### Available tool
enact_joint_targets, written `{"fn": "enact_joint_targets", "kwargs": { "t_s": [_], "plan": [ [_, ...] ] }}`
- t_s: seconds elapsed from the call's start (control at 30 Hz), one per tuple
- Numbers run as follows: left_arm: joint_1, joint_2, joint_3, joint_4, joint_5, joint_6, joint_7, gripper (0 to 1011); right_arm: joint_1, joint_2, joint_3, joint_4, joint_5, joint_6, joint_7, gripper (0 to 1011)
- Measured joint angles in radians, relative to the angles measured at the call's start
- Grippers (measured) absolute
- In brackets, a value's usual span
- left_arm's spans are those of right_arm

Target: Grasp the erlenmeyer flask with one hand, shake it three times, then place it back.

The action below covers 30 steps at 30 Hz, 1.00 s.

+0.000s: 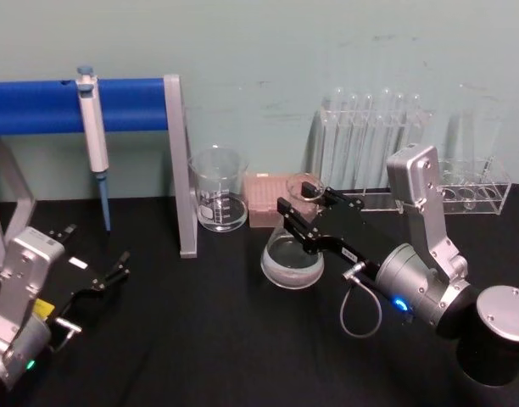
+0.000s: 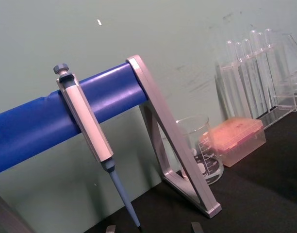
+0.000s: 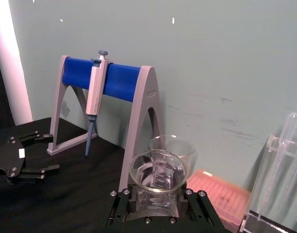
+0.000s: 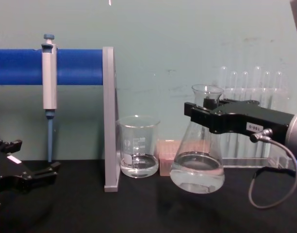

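Right gripper [image 4: 203, 112] clamps the flask [image 4: 197, 170] by its neck, base hanging below the jaws; left gripper [image 1: 94, 252] idles well aside, jaws apart.

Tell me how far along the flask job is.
Done: the right gripper is shut on the neck of the erlenmeyer flask. In hand: it holds the flask upright beside the beaker. Left: setting it back and releasing; shakes cannot be counted here. The left gripper idles, open.

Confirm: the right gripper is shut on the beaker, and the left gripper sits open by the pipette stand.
Wrong thing: the chest view shows the right gripper shut on the neck of the erlenmeyer flask; the beaker stands free. The left gripper does sit open by the pipette stand.
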State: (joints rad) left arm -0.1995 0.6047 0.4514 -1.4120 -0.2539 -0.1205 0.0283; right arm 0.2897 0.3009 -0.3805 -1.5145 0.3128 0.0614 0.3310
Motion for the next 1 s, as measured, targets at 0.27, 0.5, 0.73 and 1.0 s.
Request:
{"fn": "enact_joint_targets", "kwargs": {
  "t_s": [0.27,0.5,0.73,1.0],
  "plan": [
    [0.000,0.000,0.000,0.000,0.000,0.000,0.000,1001,-0.004,0.001,-0.004,-0.008,-0.006,-0.002,0.021,451],
    [0.000,0.000,0.000,0.000,0.000,0.000,0.000,1000,-0.004,0.013,-0.022,-0.015,-0.001,-0.012,0.068,451],
    [0.000,0.000,0.000,0.000,0.000,0.000,0.000,1001,0.003,0.039,-0.056,-0.023,0.019,-0.033,0.139,451],
    [0.000,0.000,0.000,0.000,0.000,0.000,0.000,1001,0.013,0.066,-0.093,-0.032,0.040,-0.056,0.201,451]
  ]
}}
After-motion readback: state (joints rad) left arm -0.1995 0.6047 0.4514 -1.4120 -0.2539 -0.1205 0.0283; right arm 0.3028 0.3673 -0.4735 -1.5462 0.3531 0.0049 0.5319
